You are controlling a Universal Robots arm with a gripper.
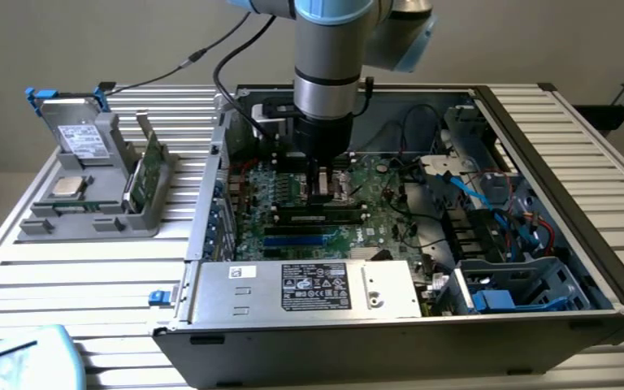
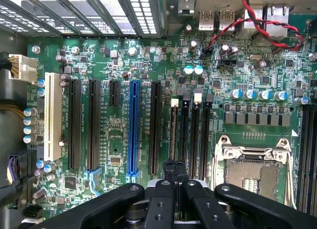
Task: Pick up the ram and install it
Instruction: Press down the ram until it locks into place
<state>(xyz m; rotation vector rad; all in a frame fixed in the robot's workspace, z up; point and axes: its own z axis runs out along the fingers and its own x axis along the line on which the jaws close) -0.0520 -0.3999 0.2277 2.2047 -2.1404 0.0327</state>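
Observation:
A green ram stick [image 1: 152, 161] stands on edge in the grey holder [image 1: 84, 221] at the exterior view's left, outside the case. My gripper [image 1: 323, 192] is down inside the open computer case, over the motherboard's [image 1: 290, 191] memory slots [image 1: 314, 214]. In the wrist view its black fingers [image 2: 168, 189] are shut together, and the gripper [image 2: 174, 169] rests its tips on one end of a memory slot [image 2: 173, 132]. A thin brownish edge runs along that slot. I cannot tell whether it is a seated ram. Nothing shows between the fingers.
The holder also carries a grey drive [image 1: 82, 142] and a square silver processor [image 1: 68, 187]. Inside the case are the open processor socket [image 2: 255, 172], a blue expansion slot [image 2: 132, 127], red and black wires [image 2: 257, 26], the power supply [image 1: 309, 288] and blue cables [image 1: 496, 195].

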